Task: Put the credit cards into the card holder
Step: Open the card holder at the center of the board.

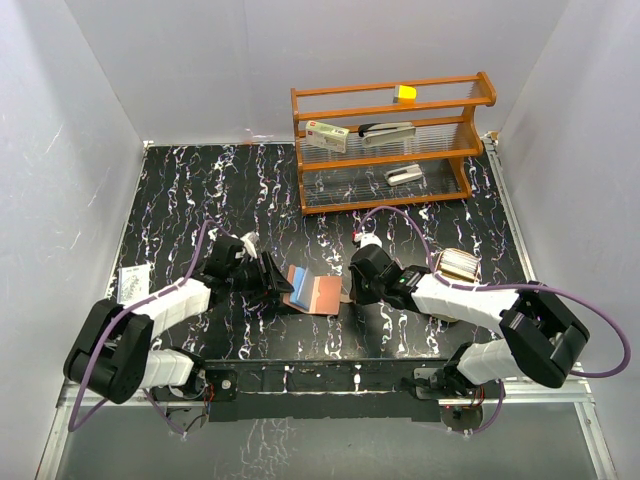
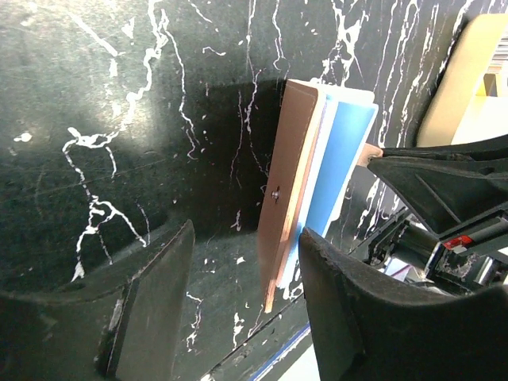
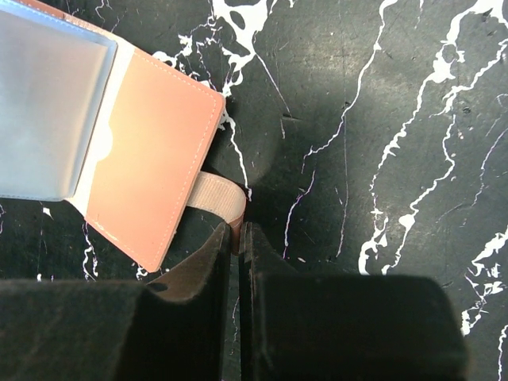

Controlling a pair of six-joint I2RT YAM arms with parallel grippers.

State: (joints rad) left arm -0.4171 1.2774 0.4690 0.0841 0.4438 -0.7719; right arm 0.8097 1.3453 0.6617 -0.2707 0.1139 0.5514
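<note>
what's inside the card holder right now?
Light blue plastic sleeves are inside the open card holder; no card is clearly visible. Anything under the top sleeve is covered, so cards can't be ruled out.

A wooden rack [image 1: 340, 91] holding a yellow block [image 1: 405, 94] stands on the marbled table [image 1: 200, 190].

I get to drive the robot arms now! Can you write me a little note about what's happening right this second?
Left gripper: open, empty, beside the holder.
Right gripper: shut on the tan strap of the reddish-brown leather-like folding card holder, which lies open on the black marbled table.
Light blue plastic sleeves: part of the open holder.
Cards: none clearly visible.
Left to do: find the credit cards and put them into the sleeves.
</note>
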